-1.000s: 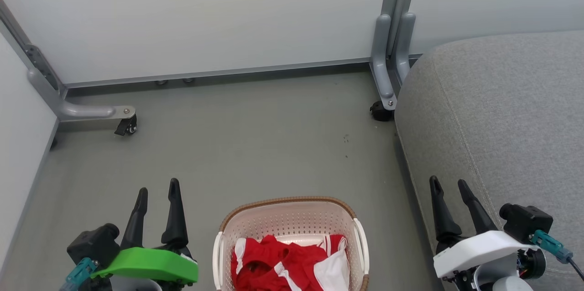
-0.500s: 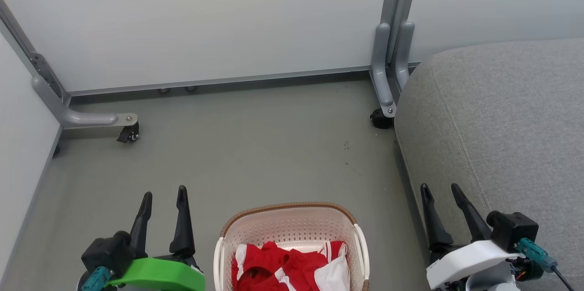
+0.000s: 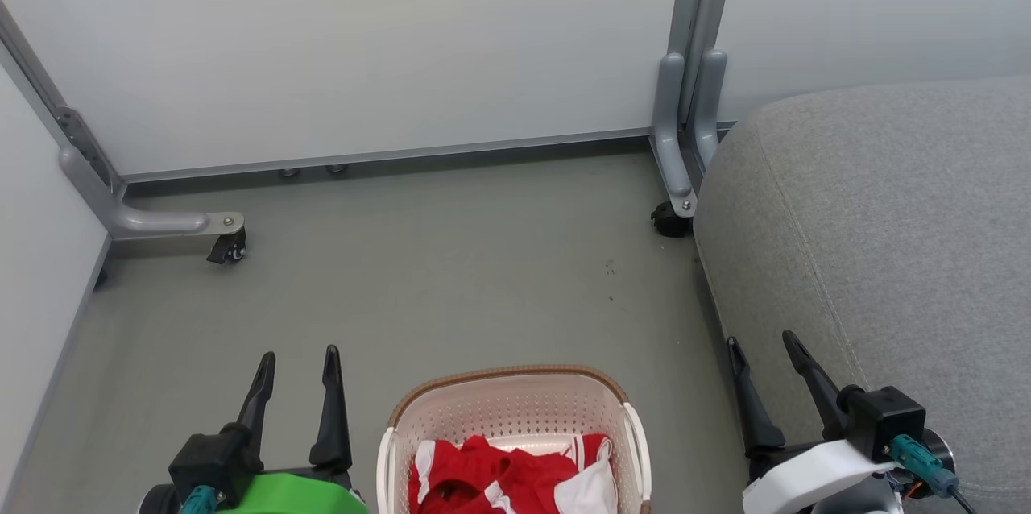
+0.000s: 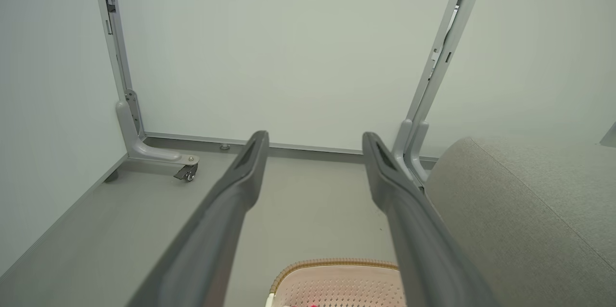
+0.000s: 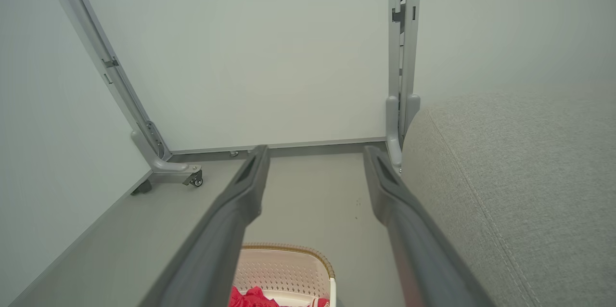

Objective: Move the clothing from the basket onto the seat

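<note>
1. Compared with a second ago: whole head view shifted, left claw (image 3: 299, 353) and right claw (image 3: 759, 338) drawn closer to the basket (image 3: 507, 375), both spread wide, holding nothing.
2. Still inside the basket at 6 o'clock: the clothing (image 3: 483, 475); nothing yet on the seat (image 3: 886, 216) at 3 o'clock.
3. Free floor (image 3: 451, 272) at 12 o'clock; basket rim and seat edge to clear when lifting.

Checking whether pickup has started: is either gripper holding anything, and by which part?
Nothing is held. The left gripper and right gripper are both open and empty; the clothing lies in the basket.
</note>
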